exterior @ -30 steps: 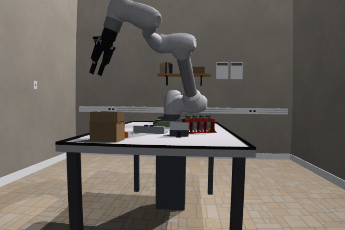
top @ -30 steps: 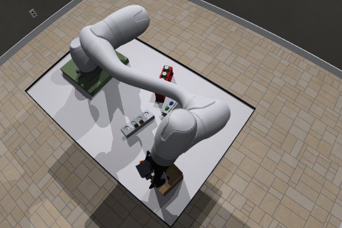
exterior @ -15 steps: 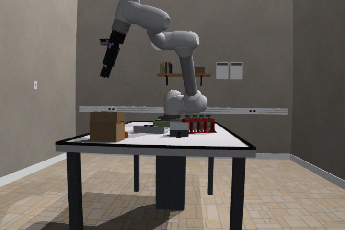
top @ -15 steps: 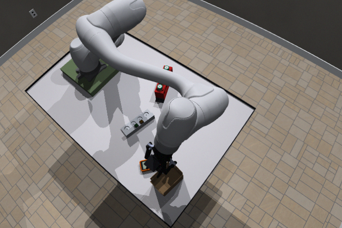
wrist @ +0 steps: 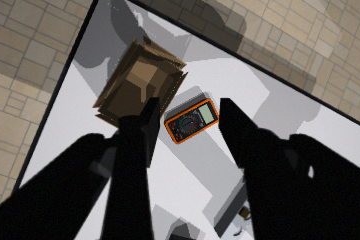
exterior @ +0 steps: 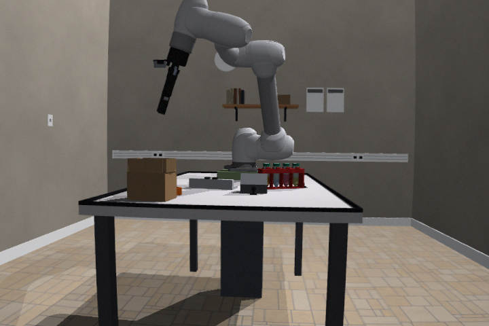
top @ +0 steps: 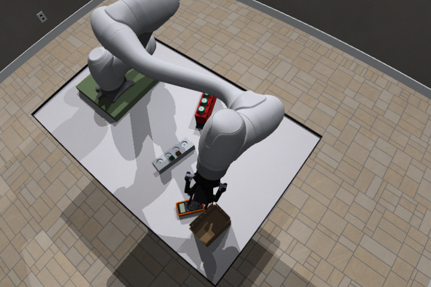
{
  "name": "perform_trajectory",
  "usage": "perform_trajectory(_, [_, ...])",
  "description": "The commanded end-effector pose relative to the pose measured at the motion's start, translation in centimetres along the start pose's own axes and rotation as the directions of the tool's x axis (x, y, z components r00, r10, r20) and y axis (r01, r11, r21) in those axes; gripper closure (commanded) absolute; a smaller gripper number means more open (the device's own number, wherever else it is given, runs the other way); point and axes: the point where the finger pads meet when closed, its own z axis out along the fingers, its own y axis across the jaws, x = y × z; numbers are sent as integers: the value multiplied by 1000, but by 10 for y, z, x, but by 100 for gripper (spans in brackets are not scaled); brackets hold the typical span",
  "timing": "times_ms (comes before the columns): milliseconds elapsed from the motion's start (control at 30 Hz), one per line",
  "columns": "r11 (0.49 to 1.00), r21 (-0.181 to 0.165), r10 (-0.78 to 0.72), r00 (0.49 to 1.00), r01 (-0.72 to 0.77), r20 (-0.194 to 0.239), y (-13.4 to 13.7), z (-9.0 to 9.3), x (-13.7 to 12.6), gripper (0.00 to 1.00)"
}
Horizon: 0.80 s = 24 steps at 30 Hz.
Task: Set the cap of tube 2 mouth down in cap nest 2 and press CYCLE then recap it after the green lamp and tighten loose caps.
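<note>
The red tube rack [top: 205, 108] stands mid-table, partly hidden by my arm. In the exterior view [exterior: 281, 176] its tubes all carry green caps. The grey cap tray [top: 173, 153] lies in front of it, and two of its round nests hold small dark items. The grey key housing [exterior: 252, 183] stands beside the rack and is hidden under my arm in the overhead view. My gripper [top: 204, 199] [exterior: 162, 109] hangs high above the table's near corner, far from the rack. Its fingers are apart with nothing between them.
An orange multimeter [top: 190, 207] lies right below the gripper and shows between the fingers in the wrist view [wrist: 191, 121]. An open cardboard box [top: 209, 225] [wrist: 138, 82] stands beside it at the table corner. The arm's green base plate [top: 116, 92] is at the far end.
</note>
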Motion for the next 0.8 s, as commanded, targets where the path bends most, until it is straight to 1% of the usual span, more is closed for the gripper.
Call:
perform_trajectory(0, [990, 19, -141, 990, 141, 6, 1, -1, -18, 59])
perform_trajectory(100, [971, 29, -236, 972, 235, 9, 1, 0, -31, 59])
perform_trajectory(167, [971, 29, -236, 972, 235, 9, 1, 0, -31, 59])
perform_trajectory(200, [963, 32, -268, 963, 267, 9, 2, 0, -36, 59])
perform_trajectory(400, [895, 53, -443, 896, 442, 9, 4, 1, -60, 59])
perform_trajectory(433, [895, 53, -443, 896, 442, 9, 4, 1, -60, 59])
perform_trajectory(533, [848, 64, -527, 850, 525, 6, 6, 2, -73, 59])
perform_trajectory(567, [848, 64, -527, 850, 525, 6, 6, 2, -73, 59])
perform_trajectory(667, [794, 75, -605, 796, 603, 1, 8, 4, -87, 59])
perform_trajectory(733, [794, 75, -605, 796, 603, 1, 8, 4, -87, 59])
perform_trajectory(767, [773, 78, -631, 776, 629, -1, 9, 4, -92, 59])
